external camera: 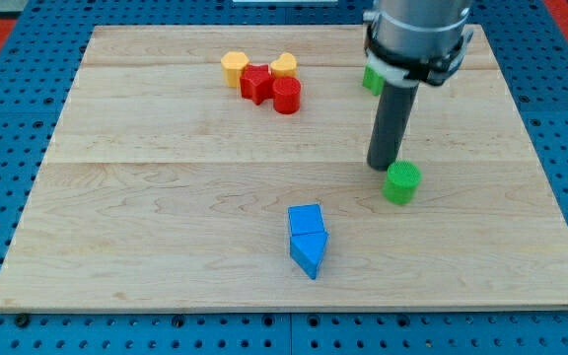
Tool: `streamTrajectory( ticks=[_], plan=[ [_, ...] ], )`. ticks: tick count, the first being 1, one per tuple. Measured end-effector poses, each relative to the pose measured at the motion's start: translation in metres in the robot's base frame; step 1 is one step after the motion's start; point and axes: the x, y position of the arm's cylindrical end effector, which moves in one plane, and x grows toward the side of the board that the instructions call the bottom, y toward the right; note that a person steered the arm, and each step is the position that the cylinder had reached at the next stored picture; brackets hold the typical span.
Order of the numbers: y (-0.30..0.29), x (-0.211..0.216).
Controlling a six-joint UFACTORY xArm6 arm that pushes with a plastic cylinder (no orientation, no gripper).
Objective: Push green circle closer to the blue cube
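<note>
The green circle [402, 182] is a short green cylinder lying right of the board's centre. My tip [382, 166] stands just to its upper left, touching or almost touching it. The blue cube [306, 219] lies below the centre, with a second blue wedge-shaped block [309, 252] pressed against its lower side. The cube is to the lower left of the green circle, about a hundred pixels away.
Near the view's top sit a yellow block [233, 67], a second yellow block [284, 65], a red block [256, 83] and a red cylinder [287, 96], clustered together. Another green block [373, 78] is partly hidden behind the arm. The wooden board [166, 197] lies on a blue pegboard.
</note>
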Motion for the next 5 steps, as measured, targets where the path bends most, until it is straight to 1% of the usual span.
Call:
streamTrajectory(
  ticks=[1, 2, 3, 4, 5],
  plan=[
    [0.0, -0.027],
    [0.0, -0.036],
    [0.013, -0.036],
    [0.072, -0.036],
    [0.081, -0.004]
  ],
)
